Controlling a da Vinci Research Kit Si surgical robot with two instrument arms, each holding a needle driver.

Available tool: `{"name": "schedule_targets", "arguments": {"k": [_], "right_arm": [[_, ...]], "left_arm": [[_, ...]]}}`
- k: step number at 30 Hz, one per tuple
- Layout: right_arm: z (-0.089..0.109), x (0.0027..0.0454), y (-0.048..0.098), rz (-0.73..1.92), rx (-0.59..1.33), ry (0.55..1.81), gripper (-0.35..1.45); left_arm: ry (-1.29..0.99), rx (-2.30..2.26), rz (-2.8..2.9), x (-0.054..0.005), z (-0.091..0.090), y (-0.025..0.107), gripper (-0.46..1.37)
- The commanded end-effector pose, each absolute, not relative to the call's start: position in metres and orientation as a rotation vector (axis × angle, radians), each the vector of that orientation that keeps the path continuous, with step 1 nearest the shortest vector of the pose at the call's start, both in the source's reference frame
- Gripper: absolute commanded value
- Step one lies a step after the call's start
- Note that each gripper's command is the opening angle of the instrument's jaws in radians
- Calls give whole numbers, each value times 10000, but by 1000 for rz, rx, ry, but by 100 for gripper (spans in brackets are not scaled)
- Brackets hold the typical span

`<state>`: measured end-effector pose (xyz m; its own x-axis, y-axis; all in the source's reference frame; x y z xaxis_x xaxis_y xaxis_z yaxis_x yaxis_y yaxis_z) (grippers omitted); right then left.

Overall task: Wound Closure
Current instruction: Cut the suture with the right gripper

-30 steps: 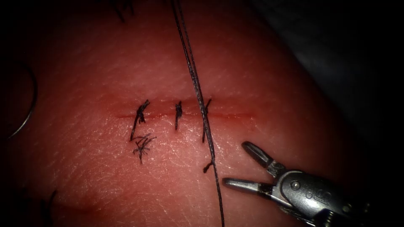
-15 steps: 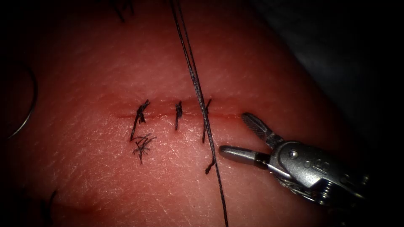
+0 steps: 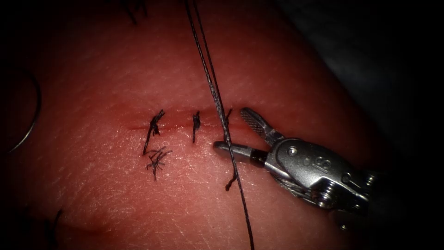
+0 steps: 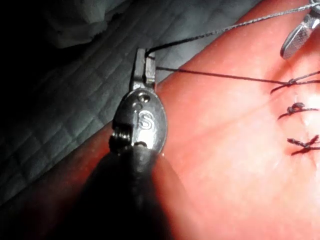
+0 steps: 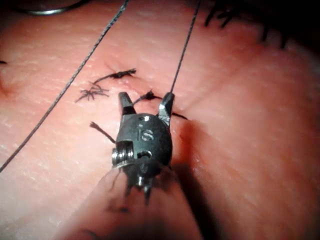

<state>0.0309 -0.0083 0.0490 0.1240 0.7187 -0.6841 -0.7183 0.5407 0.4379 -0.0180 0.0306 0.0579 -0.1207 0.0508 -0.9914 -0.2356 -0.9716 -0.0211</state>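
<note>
Reading the endoscope view from the 9 o'clock edge, the curved needle (image 3: 31, 115) is lying in deep shadow, free of the tissue (image 3: 115, 194) and well apart from the cut (image 3: 203, 125); only part of its arc is showing, and its ends are fading into the dark. Three dark stitches are crossing the cut, with frayed cut ends of thread (image 3: 156, 159) sitting just toward 6 o'clock from the leftmost stitch. The thread (image 3: 210, 83) is running as two close strands from 12 o'clock down past the rightmost stitch and leaving the picture at 6 o'clock. The right tool (image 3: 230, 128) is reaching in from 4 o'clock with its jaws spread to either side of the thread at the rightmost stitch, gripping nothing. In the left wrist view, the left tool (image 4: 143, 64) is holding its jaws pressed together on the thread; the thread is stretching taut from there toward the stitches.
</note>
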Motion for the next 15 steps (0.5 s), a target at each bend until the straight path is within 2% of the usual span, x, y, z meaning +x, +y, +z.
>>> {"name": "schedule_targets", "arguments": {"k": [1,15], "right_arm": [[490,310,-81,1050,-1,995,84],[499,325,-63,1070,-12,973,84]], "left_arm": [[205,-1945,2210,-181,577,306,-35],[205,-1946,2210,-180,569,301,-35]]}}
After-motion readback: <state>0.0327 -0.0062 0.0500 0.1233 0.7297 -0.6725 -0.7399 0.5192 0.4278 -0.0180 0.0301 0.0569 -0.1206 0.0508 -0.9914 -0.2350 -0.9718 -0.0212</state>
